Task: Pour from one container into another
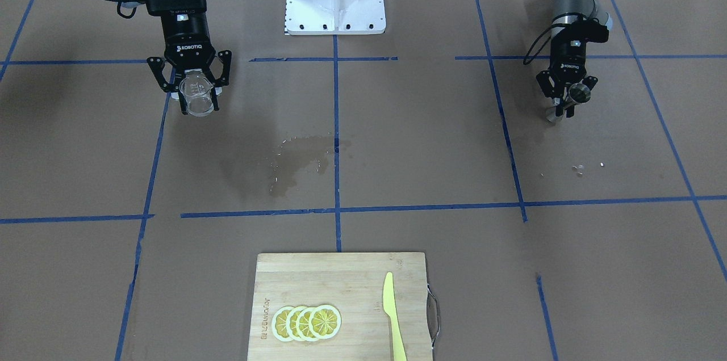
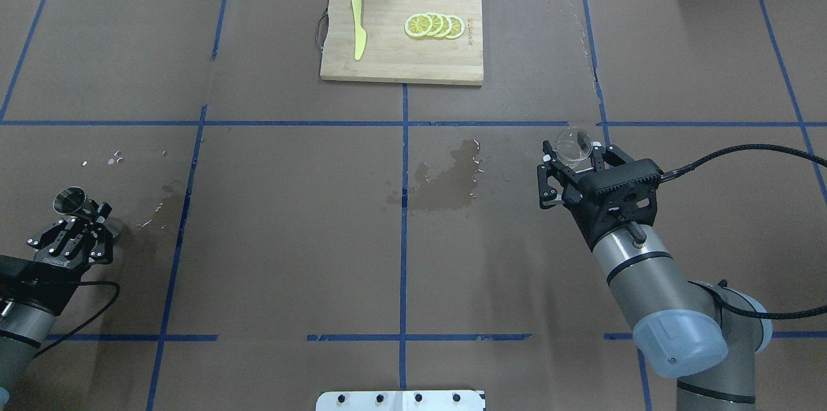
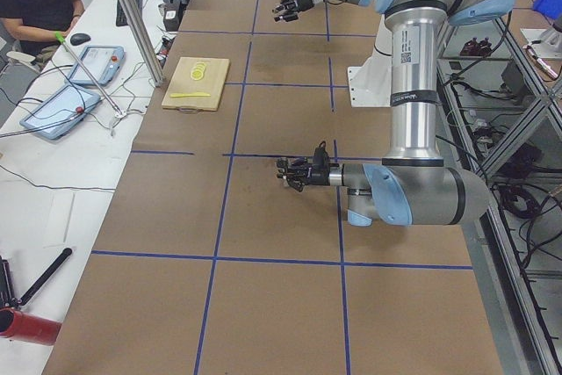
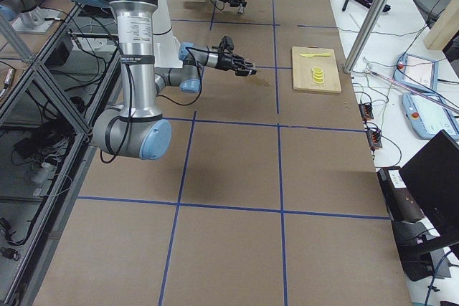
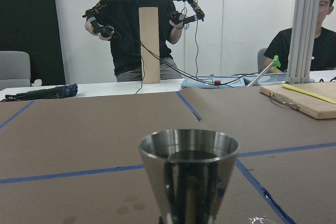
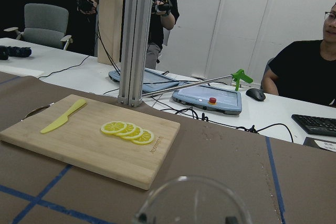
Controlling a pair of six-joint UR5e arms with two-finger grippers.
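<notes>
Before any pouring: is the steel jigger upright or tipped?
Upright. In the left wrist view the jigger stands with its rim level and mouth facing up.

Your two UR5e arms: silver tubes, pale-blue caps, black grippers.

On the right arm point(image 2: 652, 282) and the left arm point(image 1: 573, 0) you see smooth silver-grey tubing joined by rounded joints with pale-blue end caps point(image 2: 678, 341), and a thin black ring circles the right forearm tube. Each wrist ends in a blocky black housing, then a black two-finger gripper. The right gripper point(image 1: 200, 106) carries white ROBOTIQ lettering point(image 1: 190, 47) and linked fingers with small pivot screws, and the left gripper point(image 1: 567, 104) matches it. A black cable point(image 2: 743, 154) runs to each wrist. The white base plate point(image 1: 335, 9) shows a row of dark screws along its edge.
</notes>
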